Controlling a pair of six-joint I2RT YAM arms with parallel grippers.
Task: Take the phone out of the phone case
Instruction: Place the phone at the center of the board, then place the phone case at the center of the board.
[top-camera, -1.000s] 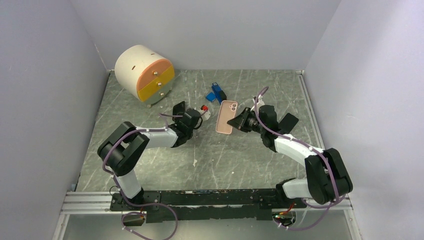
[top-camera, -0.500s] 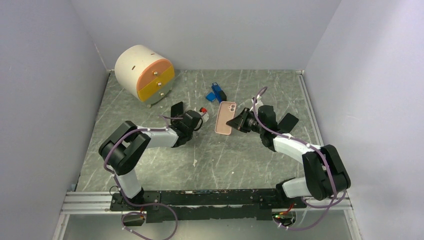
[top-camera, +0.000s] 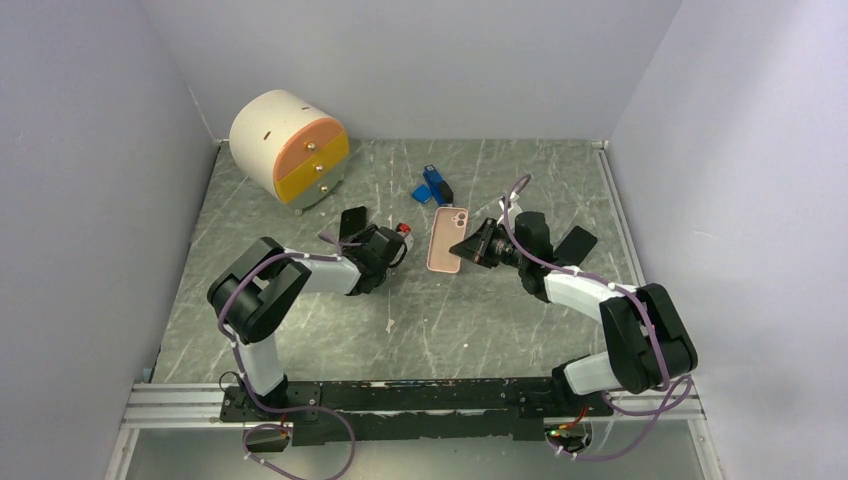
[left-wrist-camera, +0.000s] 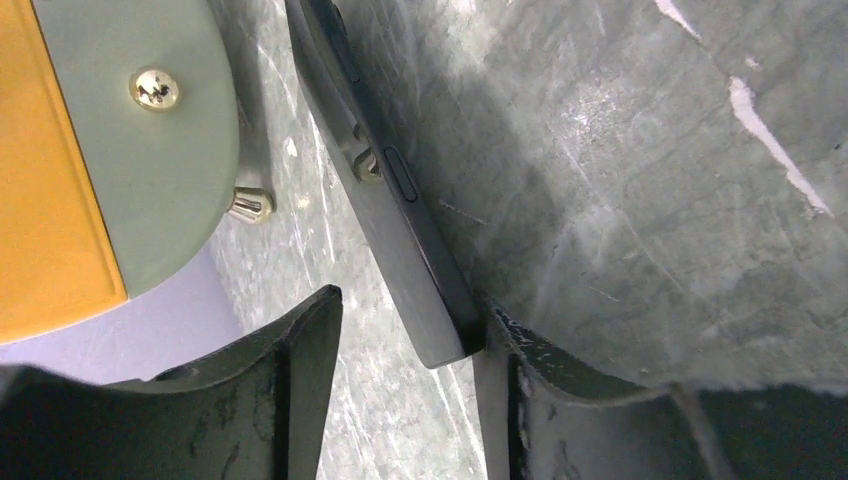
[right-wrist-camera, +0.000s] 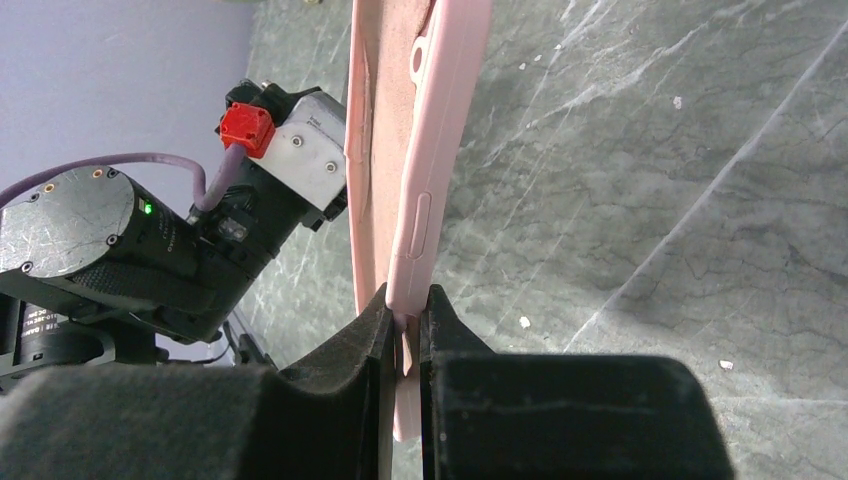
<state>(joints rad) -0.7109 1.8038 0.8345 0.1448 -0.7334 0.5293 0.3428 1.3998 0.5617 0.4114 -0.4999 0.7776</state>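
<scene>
The pink phone case (top-camera: 446, 240) is held tilted off the table, empty, its inner side showing in the right wrist view (right-wrist-camera: 420, 150). My right gripper (top-camera: 470, 246) (right-wrist-camera: 405, 310) is shut on the case's lower rim. The black phone (top-camera: 352, 220) lies left of the case, near the drawer unit. In the left wrist view the phone's dark edge (left-wrist-camera: 400, 200) with its side buttons runs between the fingers and rests against the right finger. My left gripper (top-camera: 360, 230) (left-wrist-camera: 408, 312) is open around it, with a clear gap on the left side.
A round cream drawer unit (top-camera: 288, 148) with orange and yellow fronts stands at the back left, its front and brass knob close in the left wrist view (left-wrist-camera: 130, 150). Small blue and black items (top-camera: 432, 186) lie behind the case. Grey walls enclose the table.
My left gripper has opened off the phone and its arm has shifted slightly left. The right gripper, still shut, has carried the pink case a little to the left.
</scene>
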